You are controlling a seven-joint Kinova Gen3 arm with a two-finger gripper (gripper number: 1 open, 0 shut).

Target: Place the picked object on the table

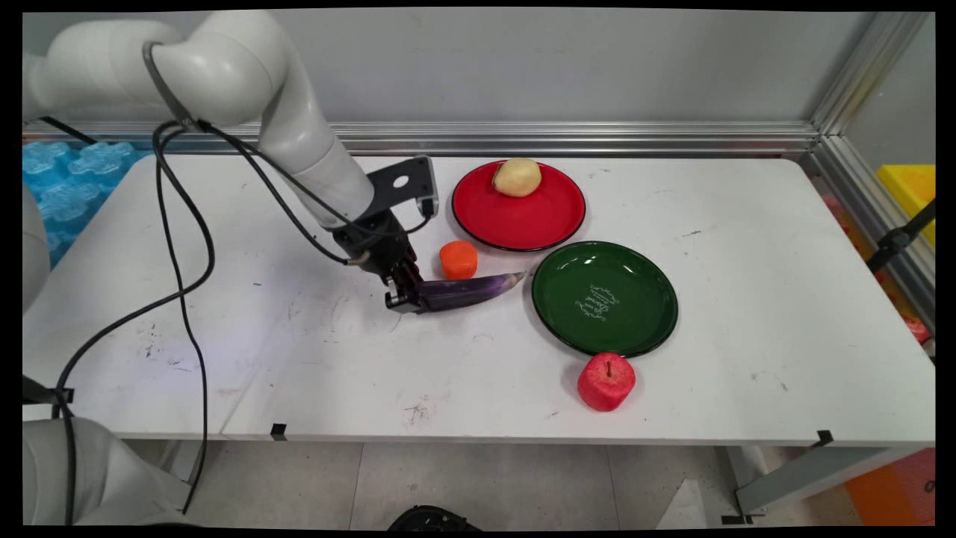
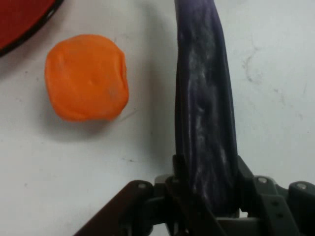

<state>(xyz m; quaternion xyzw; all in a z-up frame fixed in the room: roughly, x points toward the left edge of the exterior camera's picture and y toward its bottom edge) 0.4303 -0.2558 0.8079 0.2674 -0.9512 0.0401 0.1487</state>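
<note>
Your black two-finger gripper [image 1: 407, 295] sits low over the white table [image 1: 747, 314], its fingers clamped on the thick end of a long, glossy purple toy eggplant [image 1: 467, 290], as the hand view confirms. The eggplant lies near the table's centre, tip pointing toward 3 o'clock, just short of the empty dark-green round plate [image 1: 605, 299]. A squat orange chunk of toy vegetable [image 1: 458, 259] sits close at the eggplant's 12 o'clock; beyond it a red round plate [image 1: 518, 205] carries a pale yellow potato-like piece [image 1: 517, 177]. A red foam apple [image 1: 606, 382] rests at the green plate's 6 o'clock. Held only at one end, the eggplant could pivot or slip, and its free tip could catch the plate rim.
</note>
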